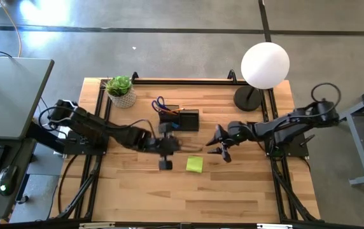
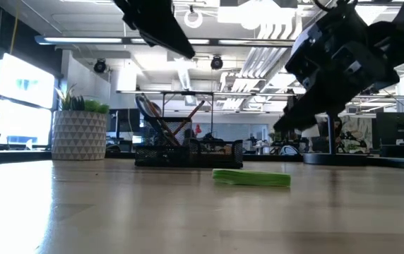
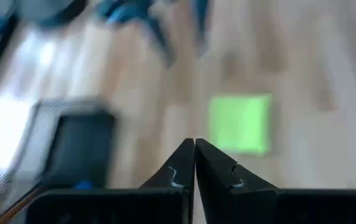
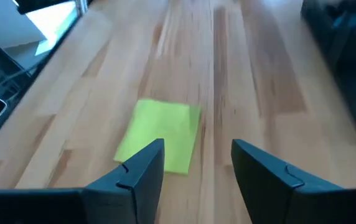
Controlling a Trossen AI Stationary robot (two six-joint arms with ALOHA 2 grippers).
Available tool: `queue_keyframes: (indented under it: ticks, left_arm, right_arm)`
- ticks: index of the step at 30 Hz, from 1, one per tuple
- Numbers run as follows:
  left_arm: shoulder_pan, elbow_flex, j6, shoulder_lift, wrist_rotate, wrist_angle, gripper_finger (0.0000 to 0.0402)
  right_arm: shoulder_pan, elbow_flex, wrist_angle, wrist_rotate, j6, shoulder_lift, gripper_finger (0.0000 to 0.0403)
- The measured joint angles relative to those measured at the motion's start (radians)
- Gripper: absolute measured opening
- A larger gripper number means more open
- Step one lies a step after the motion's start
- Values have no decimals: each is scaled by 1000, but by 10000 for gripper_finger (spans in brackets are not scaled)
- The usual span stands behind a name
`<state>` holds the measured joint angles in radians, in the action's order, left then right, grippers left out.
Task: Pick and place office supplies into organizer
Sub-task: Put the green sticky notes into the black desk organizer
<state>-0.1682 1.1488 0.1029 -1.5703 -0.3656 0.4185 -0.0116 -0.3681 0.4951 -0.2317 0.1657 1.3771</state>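
Wooden desk (image 1: 245,191) in an open office hall. Right gripper (image 4: 193,165): jaws spread apart, empty, above the desk just beside the yellow-green sticky note pad (image 1: 194,165), which lies flat mid-desk. Left gripper (image 3: 195,163): jaws pressed together, empty, over the desk near the pad's other side. Black organizer (image 1: 182,119) stands behind, blue-handled scissors (image 1: 159,104) upright in it. Potted plant (image 1: 121,91) and globe lamp (image 1: 264,65) at the rear.

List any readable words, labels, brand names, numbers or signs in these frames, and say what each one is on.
None can be read.
Flat yellow-green sticky note pad: its face is blank.
Small black mesh desk organizer: no label shows.
White patterned plant pot: a relief pattern only, no text.
Room behind the table in the low view: any signs are too small to read.
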Motion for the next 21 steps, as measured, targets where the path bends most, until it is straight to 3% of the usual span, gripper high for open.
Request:
queue_keyframes:
  ticks: [4, 12, 18, 21]
  left_arm:
    - [-49, -100, 5, 0, 52, -210, 4]
    - [-97, -281, 77, -2, 45, -541, 1]
    - [-144, -459, 96, -2, -43, -907, 1]
    - [-158, -518, 126, -2, -83, -977, 1]
  right_arm:
    - [-29, -21, 2, 0, 20, 66, 174]
    - [-93, -114, -40, 26, 21, 178, 171]
    - [-110, -207, -118, 25, 13, 293, 154]
    - [-106, -252, -140, 27, 9, 330, 143]
